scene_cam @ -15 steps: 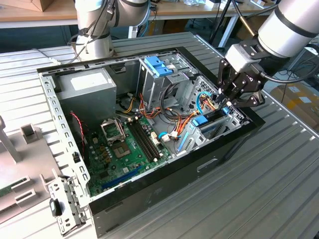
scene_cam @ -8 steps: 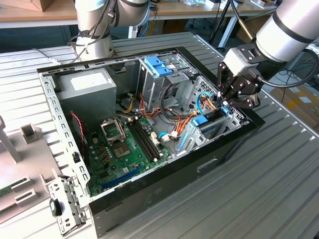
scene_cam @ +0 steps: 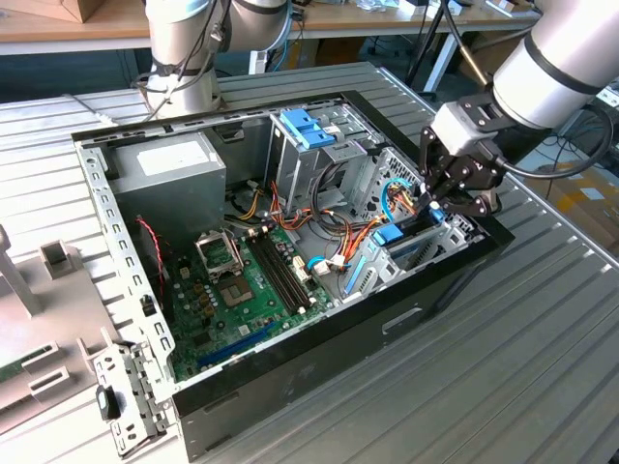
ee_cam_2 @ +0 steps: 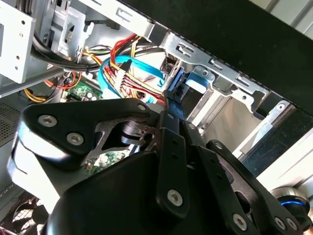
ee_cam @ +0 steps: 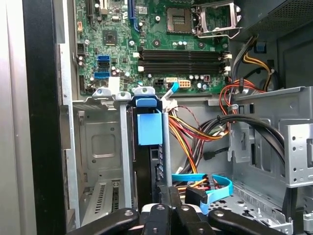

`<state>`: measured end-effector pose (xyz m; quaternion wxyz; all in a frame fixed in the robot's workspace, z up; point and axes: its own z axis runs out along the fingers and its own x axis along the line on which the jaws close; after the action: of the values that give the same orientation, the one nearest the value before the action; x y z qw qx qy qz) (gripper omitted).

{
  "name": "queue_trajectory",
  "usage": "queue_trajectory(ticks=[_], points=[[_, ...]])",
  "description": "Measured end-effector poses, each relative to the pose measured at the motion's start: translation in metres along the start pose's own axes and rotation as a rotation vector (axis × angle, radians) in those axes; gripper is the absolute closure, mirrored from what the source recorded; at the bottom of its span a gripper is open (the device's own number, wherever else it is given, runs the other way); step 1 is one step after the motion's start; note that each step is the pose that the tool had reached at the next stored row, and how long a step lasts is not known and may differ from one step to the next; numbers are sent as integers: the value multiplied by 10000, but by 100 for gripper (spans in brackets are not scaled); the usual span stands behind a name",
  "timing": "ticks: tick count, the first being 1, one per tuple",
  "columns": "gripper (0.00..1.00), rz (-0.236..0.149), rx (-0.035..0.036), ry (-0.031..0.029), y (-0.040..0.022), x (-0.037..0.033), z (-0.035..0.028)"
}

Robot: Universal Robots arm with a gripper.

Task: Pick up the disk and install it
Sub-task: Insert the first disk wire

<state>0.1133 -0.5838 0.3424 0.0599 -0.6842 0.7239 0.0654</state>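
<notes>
First wrist view: disk (ee_cam: 148, 147) stands on edge in the metal bay (ee_cam: 95, 147), black casing, blue plastic end piece. Gripper (ee_cam: 164, 193) fingers pinched closed on its near edge.

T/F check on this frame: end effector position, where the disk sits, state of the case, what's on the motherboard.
1. The end effector is over the drive bay at the exterior view's right end of the computer case. True.
2. The disk lies flat on the table outside the case. False: it stands on edge in a bay slot, its blue side piece showing.
3. The case's side panel is on. False: the case is open, motherboard exposed.
4. The grey power supply sits at the exterior view's left end of the case. True.
5. The CPU socket carries a cooler. False: it is bare.
</notes>
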Motion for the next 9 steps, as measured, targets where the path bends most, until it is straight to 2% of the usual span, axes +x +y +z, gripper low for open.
queue_trajectory(ticks=[4,9], points=[[89,0,-1,-13,0,2,-6],[89,-1,-1,-15,-15,-14,-113]])
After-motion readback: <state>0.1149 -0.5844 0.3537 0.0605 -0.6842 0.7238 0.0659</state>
